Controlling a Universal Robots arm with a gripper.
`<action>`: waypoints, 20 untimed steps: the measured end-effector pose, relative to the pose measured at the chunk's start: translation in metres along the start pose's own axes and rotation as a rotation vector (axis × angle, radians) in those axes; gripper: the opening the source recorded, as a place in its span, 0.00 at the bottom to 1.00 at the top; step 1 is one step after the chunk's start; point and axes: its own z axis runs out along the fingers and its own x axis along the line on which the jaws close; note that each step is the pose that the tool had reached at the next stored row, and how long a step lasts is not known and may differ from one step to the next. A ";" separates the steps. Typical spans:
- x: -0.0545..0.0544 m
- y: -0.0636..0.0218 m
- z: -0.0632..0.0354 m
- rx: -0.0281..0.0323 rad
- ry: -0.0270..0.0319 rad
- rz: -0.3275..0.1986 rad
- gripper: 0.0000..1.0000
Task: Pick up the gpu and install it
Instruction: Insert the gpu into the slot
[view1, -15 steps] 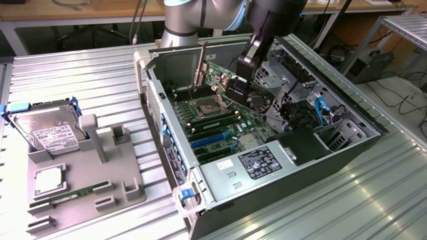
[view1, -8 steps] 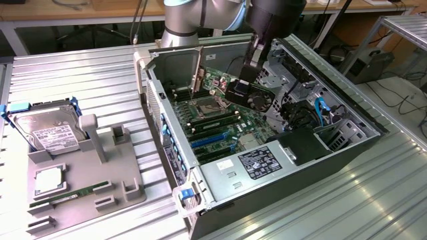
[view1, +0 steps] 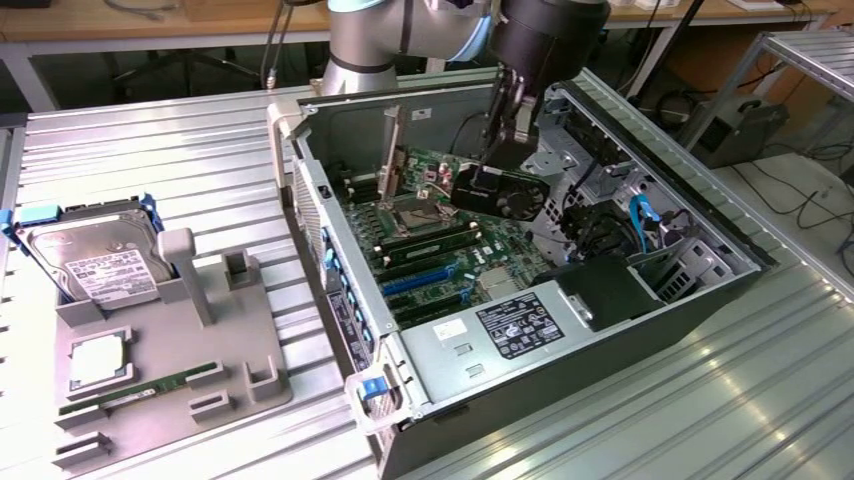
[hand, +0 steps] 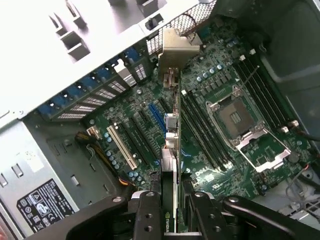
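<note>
Pincer (view1: 502, 165) pinching the gpu (hand: 170, 145) by its upper edge, fingers (hand: 148, 212) pressed to either face. Card held on edge inside the open computer case (view1: 694, 290), over the middle of the motherboard (view1: 441, 265), silver bracket toward the case's rear wall. Case lies on the worktop (view1: 160, 140).

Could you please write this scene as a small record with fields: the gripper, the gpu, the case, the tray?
gripper: shut on the gpu, gripping it from above
gpu: hangs over the motherboard inside the case, apparently not seated in a slot
case: lies flat, side open
tray: at the exterior view's left, holds the hard drive and the memory stick
</note>
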 end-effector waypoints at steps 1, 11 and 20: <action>0.000 0.0000 0.0003 0.0004 0.0010 -0.019 0.26; 0.000 -0.0004 0.0064 0.0048 0.0122 -0.228 0.26; 0.000 -0.0008 0.0150 0.0068 0.0173 -0.381 0.26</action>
